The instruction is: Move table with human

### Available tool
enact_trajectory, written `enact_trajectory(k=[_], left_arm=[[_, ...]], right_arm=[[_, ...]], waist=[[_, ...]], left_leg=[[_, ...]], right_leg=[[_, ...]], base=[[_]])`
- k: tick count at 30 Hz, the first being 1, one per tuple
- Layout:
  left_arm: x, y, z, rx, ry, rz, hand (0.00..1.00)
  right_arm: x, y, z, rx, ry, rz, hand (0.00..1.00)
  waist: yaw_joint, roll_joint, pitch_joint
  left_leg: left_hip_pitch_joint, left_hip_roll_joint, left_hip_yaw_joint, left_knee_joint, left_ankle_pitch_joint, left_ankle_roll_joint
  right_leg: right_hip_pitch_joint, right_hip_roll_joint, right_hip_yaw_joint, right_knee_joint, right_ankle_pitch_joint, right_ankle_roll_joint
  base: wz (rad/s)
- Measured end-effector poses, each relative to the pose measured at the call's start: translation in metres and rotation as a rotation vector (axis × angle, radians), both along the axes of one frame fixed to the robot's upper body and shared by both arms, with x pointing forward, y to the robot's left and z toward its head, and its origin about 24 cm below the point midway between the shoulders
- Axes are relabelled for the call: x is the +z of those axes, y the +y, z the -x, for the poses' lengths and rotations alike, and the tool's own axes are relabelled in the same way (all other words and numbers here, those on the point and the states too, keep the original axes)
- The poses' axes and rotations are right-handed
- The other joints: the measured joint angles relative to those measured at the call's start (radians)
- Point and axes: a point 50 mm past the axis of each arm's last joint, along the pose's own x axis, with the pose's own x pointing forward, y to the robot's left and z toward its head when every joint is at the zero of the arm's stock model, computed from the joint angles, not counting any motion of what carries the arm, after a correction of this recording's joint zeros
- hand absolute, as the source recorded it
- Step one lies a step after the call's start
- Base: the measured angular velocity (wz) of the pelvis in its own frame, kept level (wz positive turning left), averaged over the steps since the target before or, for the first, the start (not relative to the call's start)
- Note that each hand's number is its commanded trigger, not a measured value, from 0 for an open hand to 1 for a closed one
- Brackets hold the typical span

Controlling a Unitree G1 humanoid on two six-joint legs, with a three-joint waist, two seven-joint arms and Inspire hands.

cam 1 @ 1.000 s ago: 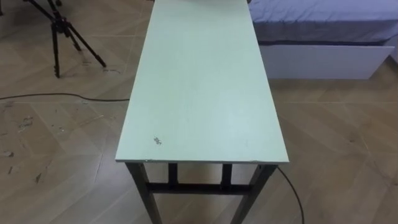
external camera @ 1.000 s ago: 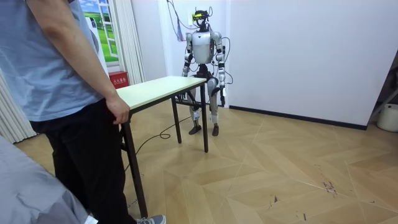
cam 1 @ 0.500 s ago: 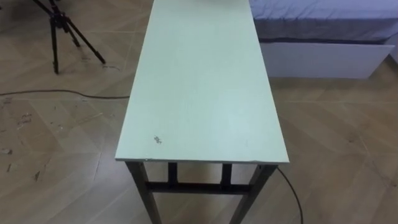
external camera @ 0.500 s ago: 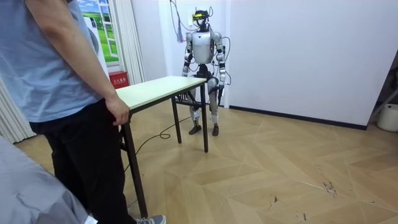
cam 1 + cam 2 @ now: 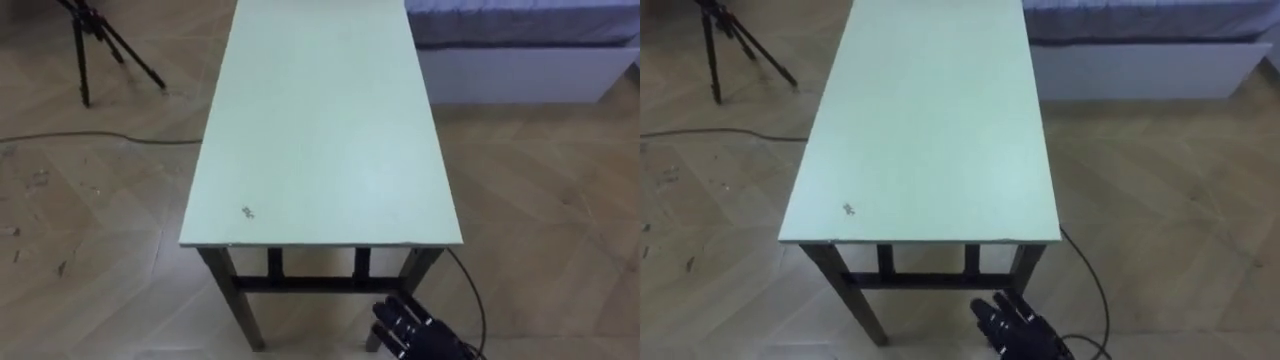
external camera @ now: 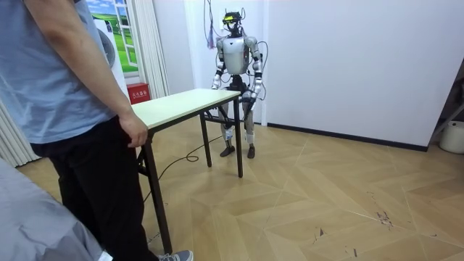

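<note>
The table (image 6: pixel 190 101) is standing on all its legs on the wood floor, between the robot at one short end and a person (image 6: pixel 65 109) at the other. The person's hand (image 6: pixel 135 132) is hanging near that end's edge. The robot's right hand (image 5: pixel 412 328) is hovering below the near edge, fingers straight and spread, touching nothing. The left hand (image 6: pixel 253 92) is showing small at the robot's side, and its state cannot be told.

With no grip on the robot's end, a lift from the person alone would probably tip the table toward the robot. The right hand could also catch the crossbar (image 5: pixel 300 284) instead of the underside. A sideways swing risks the bed (image 5: pixel 520 75) just beside the far right corner, or the tripod (image 5: pixel 82 60) on the left.

The worktop (image 5: pixel 320 130) is long, narrow and pale green, bare except for a small dark mark (image 5: pixel 246 211). The frame is dark and slim, so it is likely rigid but awkward for one carrier.
</note>
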Motion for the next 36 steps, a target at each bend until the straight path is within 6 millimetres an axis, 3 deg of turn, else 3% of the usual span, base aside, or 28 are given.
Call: enact_trajectory(k=[2, 5, 12, 21, 26, 36], left_arm=[[0.019, -0.021, -0.020, -0.009, -0.113, 0.128, 0.00], [0.035, -0.032, -0.035, -0.006, -0.185, 0.225, 0.00], [0.043, -0.034, -0.042, -0.009, -0.207, 0.276, 0.00], [0.051, -0.023, -0.056, 0.053, -0.228, 0.302, 0.00], [0.065, -0.014, -0.076, 0.093, -0.289, 0.310, 0.00], [0.072, 0.016, -0.092, 0.301, -0.260, 0.281, 0.00]], right_arm=[[0.009, 0.010, -0.007, 0.021, -0.037, -0.060, 0.00], [0.014, 0.015, -0.015, 0.032, -0.053, -0.097, 0.00], [0.024, 0.011, -0.028, 0.039, -0.063, -0.043, 0.00], [0.038, 0.009, -0.049, 0.043, -0.131, -0.034, 0.00], [0.046, 0.005, -0.055, 0.051, -0.124, -0.013, 0.00], [0.048, -0.001, -0.060, 0.031, -0.081, 0.035, 0.00]], waist=[[-0.004, -0.001, 0.0002], [-0.028, -0.001, -0.0002], [-0.034, -0.003, 0.0007], [-0.030, -0.013, -0.0011], [-0.015, -0.007, 0.0003], [0.013, 0.002, 0.0046]], left_leg=[[0.003, -0.001, 0.003, 0.000, 0.000, 0.000], [0.004, 0.000, 0.004, 0.003, 0.000, 0.000], [-0.001, 0.001, 0.006, 0.015, 0.000, 0.000], [0.021, 0.003, 0.001, 0.016, 0.000, 0.000], [0.021, 0.004, 0.007, 0.017, 0.000, 0.000], [0.034, 0.001, 0.001, 0.016, 0.000, 0.000]], right_leg=[[0.001, 0.000, 0.003, -0.001, 0.000, 0.000], [0.003, 0.000, 0.004, 0.000, 0.001, -0.002], [0.001, -0.001, 0.006, 0.004, 0.001, -0.004], [0.024, 0.002, 0.005, 0.001, 0.002, -0.006], [0.018, 0.002, 0.003, 0.004, 0.004, -0.009], [0.033, -0.004, -0.002, 0.015, 0.004, -0.009]], base=[[-0.07], [0.00], [0.00], [0.00], [-0.01], [0.01]])
